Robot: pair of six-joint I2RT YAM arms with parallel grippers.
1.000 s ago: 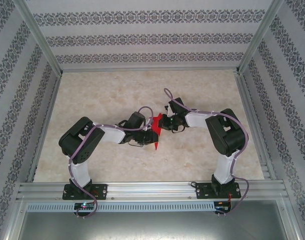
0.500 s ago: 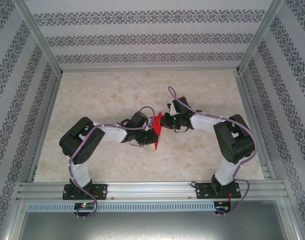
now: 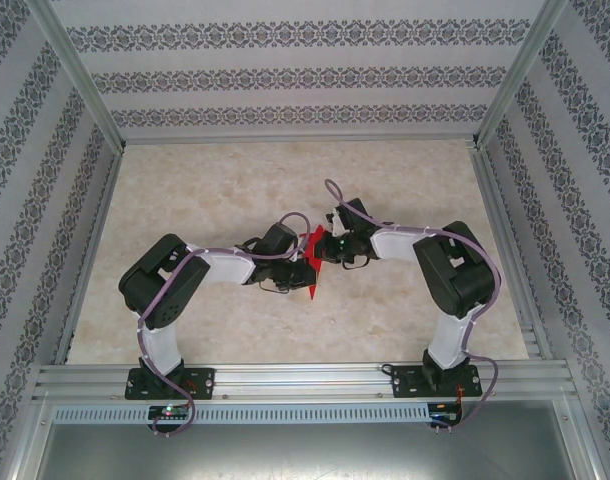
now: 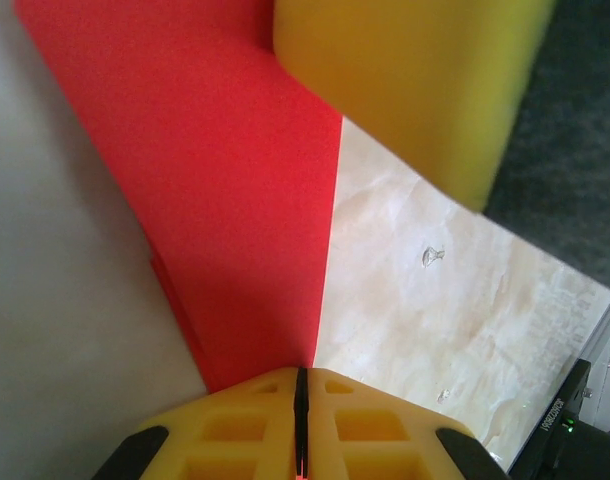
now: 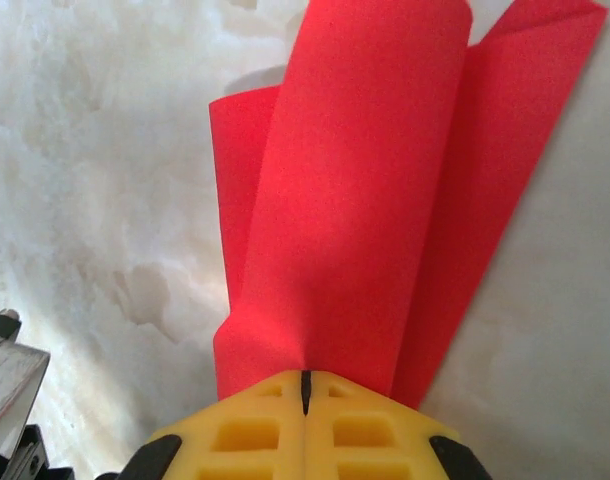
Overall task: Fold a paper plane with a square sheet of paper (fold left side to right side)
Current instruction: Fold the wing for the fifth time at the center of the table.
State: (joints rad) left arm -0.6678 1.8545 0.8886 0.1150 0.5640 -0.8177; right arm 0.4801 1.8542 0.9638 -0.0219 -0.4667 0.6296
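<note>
Red and folded into overlapping layers, the sheet of paper [image 3: 312, 262] sits between the two tools, above the middle of the beige marbled surface [image 3: 215, 180]. From the top camera it reads as a narrow, upright sliver with a pointed upper end; whether its lower edge touches the surface cannot be told.

On the paper's left side, the left tool [image 3: 303, 274] has its yellow pads pressed together with only a thin dark slit between them. Its wrist camera shows the sheet [image 4: 225, 200] narrowing straight into that slit at the left tool [image 4: 300, 400], so the paper is pinched there. A rounded yellow shape [image 4: 415, 80] overlaps the sheet's upper edge in that view; whether it is a pad of the other tool cannot be told.

On the paper's right side, the right tool [image 3: 326, 248] is likewise clamped tight. In its wrist camera the sheet [image 5: 355, 200] rises from the closed pads of the right tool [image 5: 305, 385] as a curled middle roll with a flat flap on either side, over the surface [image 5: 95, 170].

Farther out from the paper, both black-and-white arms bend inward towards it, each with a purple cable [image 3: 337, 192] along it. Patterned walls [image 3: 305, 75] and aluminium rails [image 3: 305, 380] enclose the surface.
</note>
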